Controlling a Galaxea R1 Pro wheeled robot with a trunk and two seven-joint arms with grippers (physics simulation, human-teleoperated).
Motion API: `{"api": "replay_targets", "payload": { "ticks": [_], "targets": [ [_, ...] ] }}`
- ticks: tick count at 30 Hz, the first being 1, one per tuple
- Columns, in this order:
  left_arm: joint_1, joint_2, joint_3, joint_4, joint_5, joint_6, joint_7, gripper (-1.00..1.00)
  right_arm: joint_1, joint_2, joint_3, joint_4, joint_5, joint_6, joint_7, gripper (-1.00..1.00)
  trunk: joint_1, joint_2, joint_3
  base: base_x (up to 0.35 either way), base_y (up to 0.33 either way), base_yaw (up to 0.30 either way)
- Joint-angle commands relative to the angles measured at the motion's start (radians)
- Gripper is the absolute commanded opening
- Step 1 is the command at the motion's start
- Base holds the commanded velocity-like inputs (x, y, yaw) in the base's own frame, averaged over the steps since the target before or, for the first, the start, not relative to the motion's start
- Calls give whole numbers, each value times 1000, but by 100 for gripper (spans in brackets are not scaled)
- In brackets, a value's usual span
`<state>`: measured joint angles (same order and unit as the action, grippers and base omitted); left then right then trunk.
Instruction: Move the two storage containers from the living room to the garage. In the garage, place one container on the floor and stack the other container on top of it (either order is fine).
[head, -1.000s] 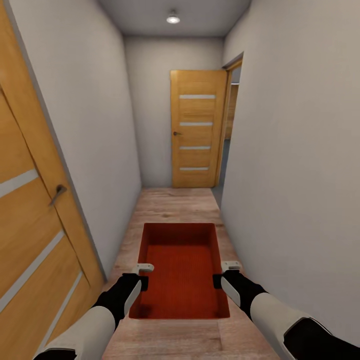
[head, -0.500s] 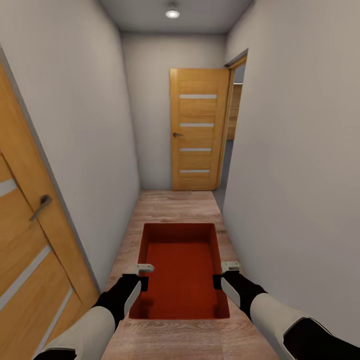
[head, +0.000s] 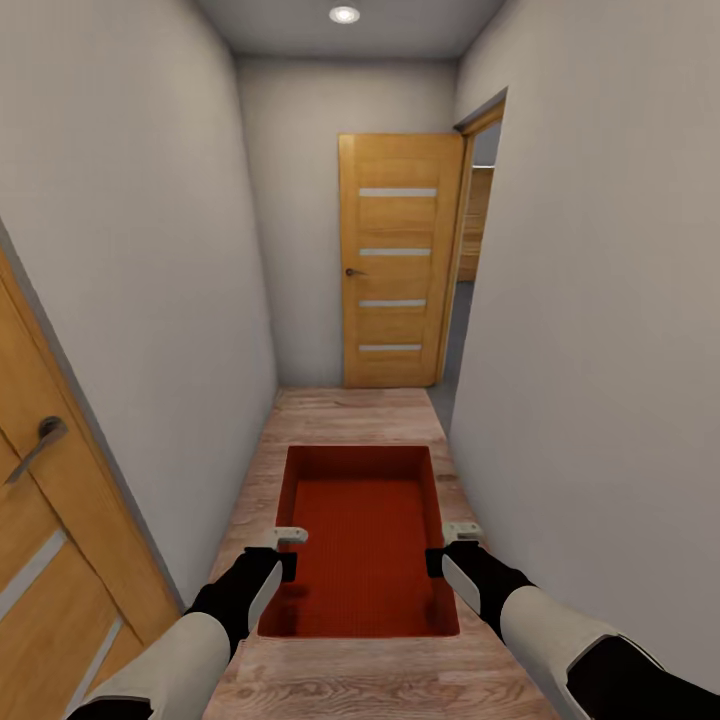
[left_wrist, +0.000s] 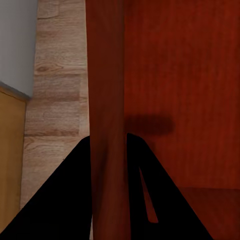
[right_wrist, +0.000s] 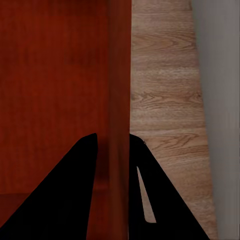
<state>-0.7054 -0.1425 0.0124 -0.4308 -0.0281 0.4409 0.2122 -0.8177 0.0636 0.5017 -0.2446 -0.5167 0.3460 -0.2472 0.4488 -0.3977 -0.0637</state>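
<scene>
White corridor walls ran toward a wooden door (head: 398, 260). One storage container (head: 362, 545) hung lengthwise ahead, left gripper (head: 284, 548) and right gripper (head: 452, 545) equally near its sides.

From each wrist, fingers (left_wrist: 75, 195) pinched a side wall (right_wrist: 120, 100).

We saw a plank floor (head: 350, 420), light wood, running down a narrow hallway between white walls (head: 150, 250) to a wood door (head: 395, 262) at the far end. Whether anything rested directly on the floor, we couldn't tell.
</scene>
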Motion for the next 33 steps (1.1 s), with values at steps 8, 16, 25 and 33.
{"api": "replay_targets", "payload": {
  "ticks": [8,16,25,33],
  "targets": [
    [0,11,-11,37,-12,66,8,-100,-1,-2,35,-27,-19,2,-7,-100,1,-2,-2,322,0,0],
    [0,11,-11,37,-12,67,7,-100,-1,0,34,-27,-20,2,-7,-100,1,-2,-2,322,0,0],
    [0,11,-11,37,-12,67,7,-100,-1,1,34,-27,-20,2,-7,-100,1,-2,-8,322,0,158],
    [0,11,-11,37,-12,67,7,-100,-1,1,34,-27,-20,2,-7,-100,1,-2,-12,321,0,186]
  ]
}}
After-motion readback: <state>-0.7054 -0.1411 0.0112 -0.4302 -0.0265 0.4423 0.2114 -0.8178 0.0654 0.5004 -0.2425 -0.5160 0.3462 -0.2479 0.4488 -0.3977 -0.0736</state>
